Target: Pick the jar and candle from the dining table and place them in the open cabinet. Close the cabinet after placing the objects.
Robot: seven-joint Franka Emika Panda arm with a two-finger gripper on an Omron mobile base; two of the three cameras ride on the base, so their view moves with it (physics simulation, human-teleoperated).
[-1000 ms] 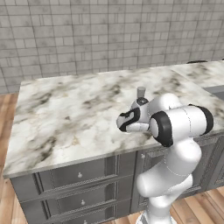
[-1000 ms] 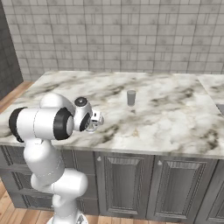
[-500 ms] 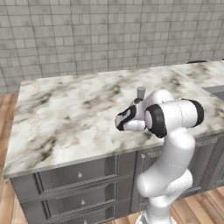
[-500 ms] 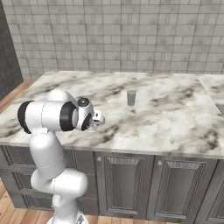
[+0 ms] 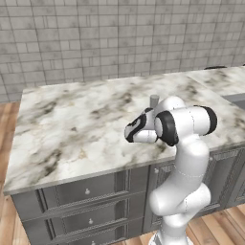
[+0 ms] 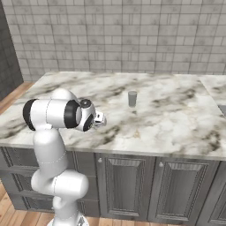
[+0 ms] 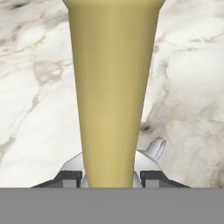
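Near the front edge of the dining table point(image 6: 176, 119), well short of the jar point(image 6: 132, 98), the candle point(image 7: 113, 87) looks light, stiff and brittle (best taken low on its stick), and the gripper point(image 7: 111, 177) has its jaws drawn in against that stick's two sides.

The candle point(image 7: 114, 87) is running past the hand view's top edge, while the arm is hiding the jar's point(image 5: 154, 101) lower part.
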